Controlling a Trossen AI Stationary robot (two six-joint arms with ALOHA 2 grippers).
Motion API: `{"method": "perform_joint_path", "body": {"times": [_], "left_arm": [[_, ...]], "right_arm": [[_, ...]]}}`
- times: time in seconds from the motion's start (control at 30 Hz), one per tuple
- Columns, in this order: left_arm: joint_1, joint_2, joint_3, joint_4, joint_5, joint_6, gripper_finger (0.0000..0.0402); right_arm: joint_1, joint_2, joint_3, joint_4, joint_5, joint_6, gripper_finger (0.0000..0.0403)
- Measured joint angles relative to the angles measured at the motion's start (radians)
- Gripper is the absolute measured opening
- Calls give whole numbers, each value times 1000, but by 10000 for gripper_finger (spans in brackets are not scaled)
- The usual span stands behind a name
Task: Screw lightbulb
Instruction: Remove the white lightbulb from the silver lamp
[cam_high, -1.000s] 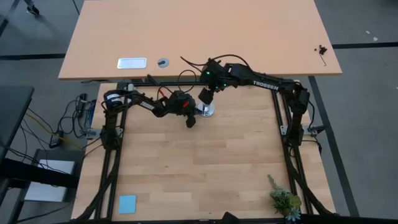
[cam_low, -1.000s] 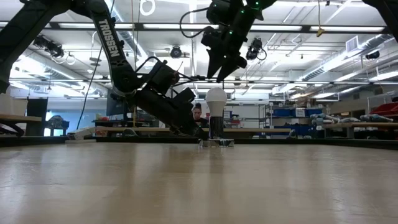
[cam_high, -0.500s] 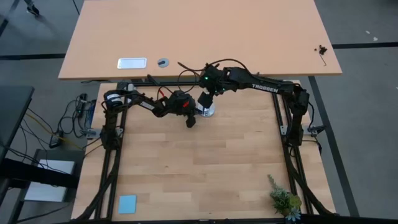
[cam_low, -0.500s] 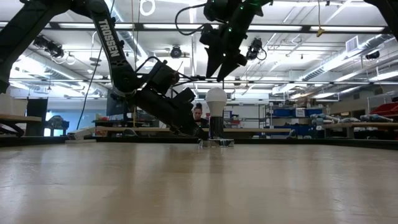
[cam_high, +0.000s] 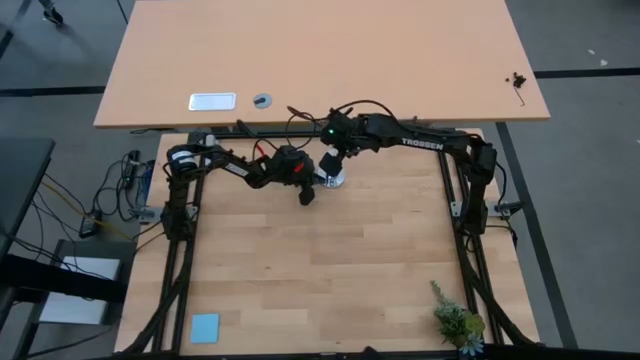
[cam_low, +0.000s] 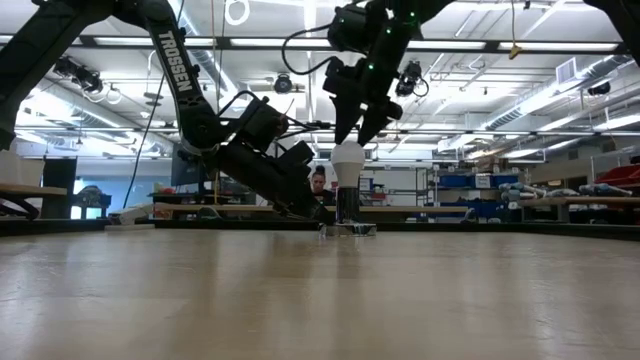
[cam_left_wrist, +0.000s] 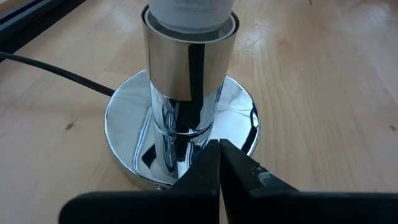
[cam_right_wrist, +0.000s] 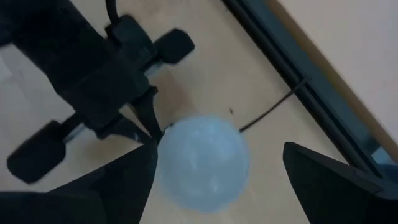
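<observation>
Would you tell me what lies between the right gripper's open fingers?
The lightbulb, seated in the socket, sits between the right gripper fingers, untouched; right wrist view.

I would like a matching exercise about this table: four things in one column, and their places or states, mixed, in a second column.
Things
1. lightbulb
2. left gripper
3. right gripper
4. small plant

Places or states
A. open, fingers on either side of the bulb's top
B. near a table corner, far from both arms
C. upright in the shiny lamp base
D. shut, low by the foot of the lamp base

Pairs: 1-C, 2-D, 3-A, 4-B
</observation>
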Motion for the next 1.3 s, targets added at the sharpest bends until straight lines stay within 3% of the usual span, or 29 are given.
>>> {"method": "perform_joint_path", "body": {"times": [0.33,0.53,0.7,0.9,1.0,1.3], "left_arm": [[0,0,0,0,2,0,5],[0,0,0,0,2,-1,5],[0,0,0,0,2,0,5],[0,0,0,0,3,1,5],[0,0,0,0,2,2,5],[0,0,0,0,4,3,5]], "right_arm": [[-4,0,-94,82,-29,-5,344],[-10,0,-101,90,-29,-68,312],[-27,0,-85,76,-79,-305,281],[-58,0,-80,45,-182,-675,285],[-70,-1,-80,36,-192,-758,286],[-42,-7,-81,46,-147,-601,288]]}}
